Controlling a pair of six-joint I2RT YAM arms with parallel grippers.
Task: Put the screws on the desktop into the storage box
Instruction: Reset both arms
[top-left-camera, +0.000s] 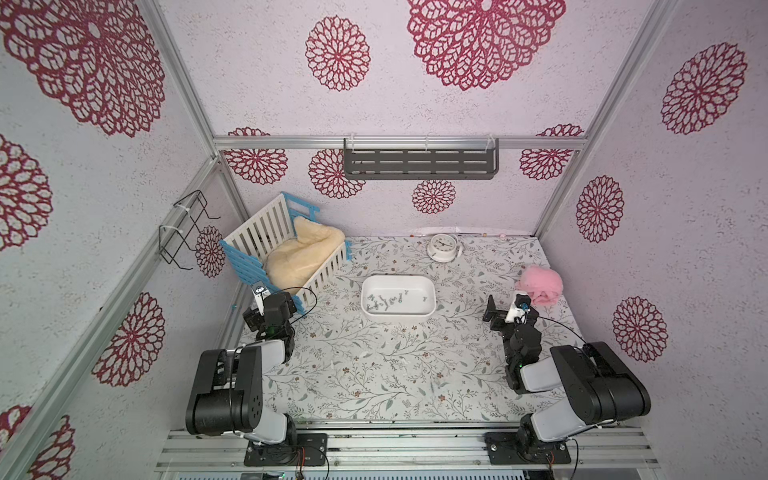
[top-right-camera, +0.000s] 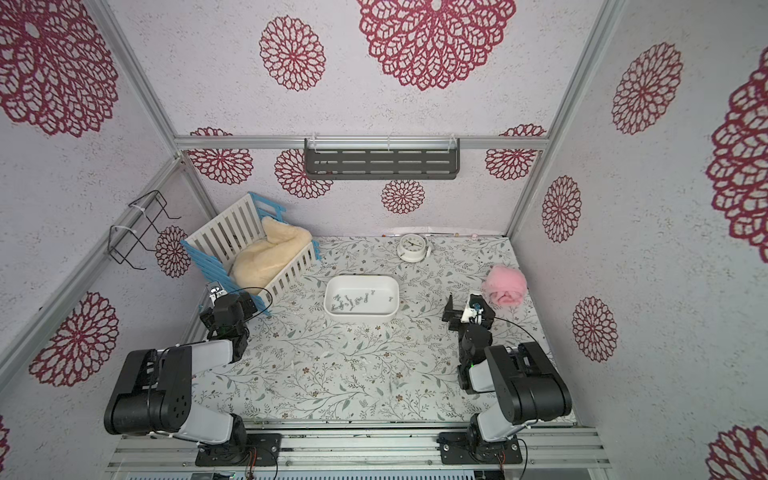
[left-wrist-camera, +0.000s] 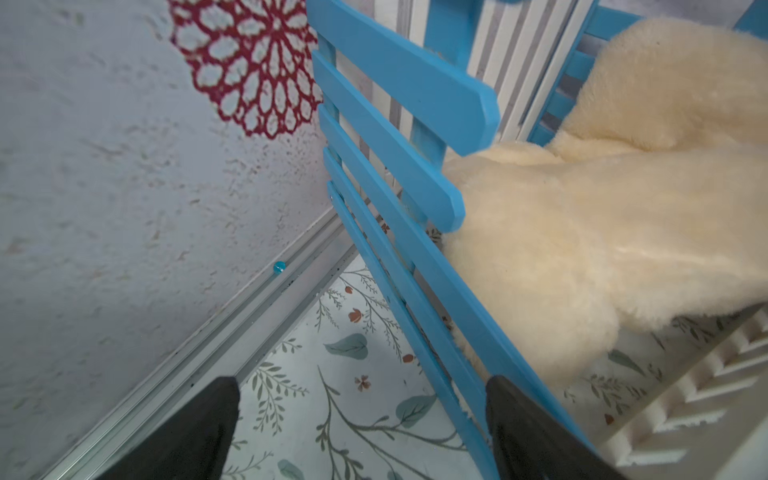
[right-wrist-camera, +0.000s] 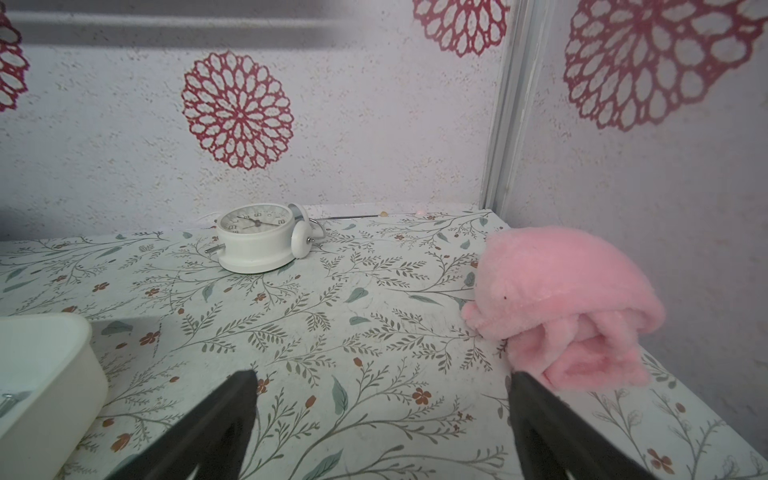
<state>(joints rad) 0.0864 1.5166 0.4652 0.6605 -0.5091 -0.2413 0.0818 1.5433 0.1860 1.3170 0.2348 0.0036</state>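
Top views first: 1 storage box (top-left-camera: 398, 316) sits mid-desktop (top-left-camera: 374, 382), and the screws (top-left-camera: 384, 302) lie inside it. There is a tangle of roughly 10 at one end plus 1 lying apart, all too small for an exact count. No screw stands out on the leafy print, and a few pale specks there are too tiny to name. So the job looks all but finished.

Around the box stand 1 alarm clock (top-left-camera: 442, 248), 1 pink plush toy (top-left-camera: 540, 286) and 1 slatted crate (top-left-camera: 245, 266) holding 1 cream fleece (top-left-camera: 299, 253).

Left wrist view: the left gripper (left-wrist-camera: 361, 428) hangs with fingers spread wide and nothing between them, just beside the crate's blue slats. No screw shows here.

Right wrist view: the right gripper (right-wrist-camera: 382, 419) also gapes empty over bare desktop. The box's corner shows at the edge, with 1 screw peeking out inside.
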